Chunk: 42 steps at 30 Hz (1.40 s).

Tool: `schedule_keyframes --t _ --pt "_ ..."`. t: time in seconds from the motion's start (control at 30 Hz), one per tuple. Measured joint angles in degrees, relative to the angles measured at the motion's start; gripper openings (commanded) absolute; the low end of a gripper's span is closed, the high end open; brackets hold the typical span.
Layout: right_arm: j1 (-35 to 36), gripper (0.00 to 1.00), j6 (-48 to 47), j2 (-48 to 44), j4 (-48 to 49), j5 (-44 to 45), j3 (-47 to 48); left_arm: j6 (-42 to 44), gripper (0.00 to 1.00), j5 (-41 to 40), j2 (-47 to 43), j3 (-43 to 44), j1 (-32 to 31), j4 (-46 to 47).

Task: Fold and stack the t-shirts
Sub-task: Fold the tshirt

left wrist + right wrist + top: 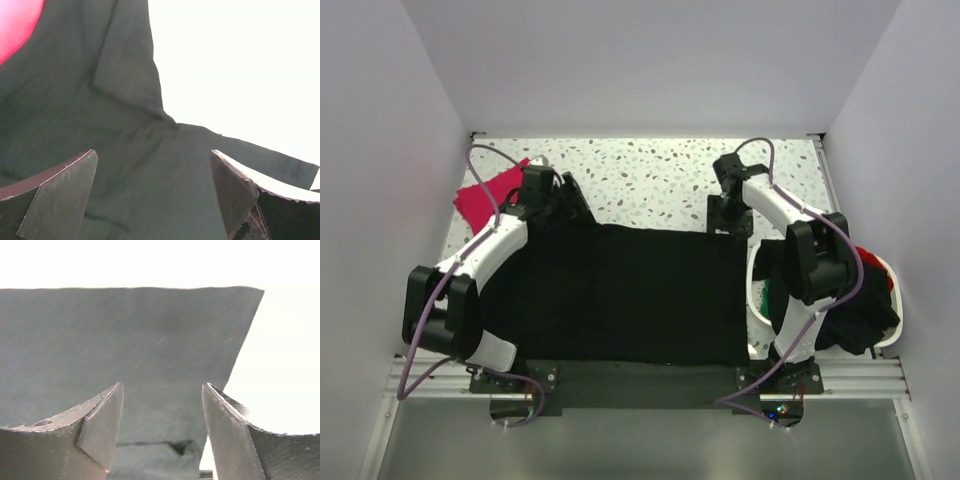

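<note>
The limp, light black t-shirt (620,295) lies spread flat on the worktop (660,175) between the arms, likely best pinched at its far corners, where the left jaws and right jaws hover wide apart, holding nothing.

So the left arm (485,245) and right arm (790,215) both reach forward, elbows kinked outward. The left claw (152,165) is spread wide, the right claw (161,395) is parted too, both angled down.
</note>
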Motion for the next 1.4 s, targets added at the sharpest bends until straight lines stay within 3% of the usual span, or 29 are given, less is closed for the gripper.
schedule_keyframes --t 0.17,0.57,0.9,1.13,1.3,1.4 --pt "-5.55 0.64 -1.60 6.91 -0.44 2.14 4.20 2.05 0.99 -0.07 5.55 5.70 0.00 0.35" --pt "-11.69 0.56 -4.04 12.13 0.28 4.15 7.61 3.37 0.98 -0.07 9.92 6.56 0.00 0.70" --pt "-14.43 0.38 -4.96 14.32 3.02 -0.48 7.58 3.43 0.98 -0.15 14.32 10.51 0.00 0.70" --pt "-14.45 0.18 -5.11 14.32 3.87 -2.78 7.21 3.41 0.97 -1.77 19.63 16.00 0.00 0.55" --pt "-14.45 0.05 -5.09 14.32 3.91 -3.80 7.13 3.13 0.92 -3.69 26.12 22.56 0.28 0.48" --pt "-14.47 0.04 -5.05 14.32 3.89 -4.04 7.13 2.58 0.86 -4.83 29.94 25.94 1.38 0.04"
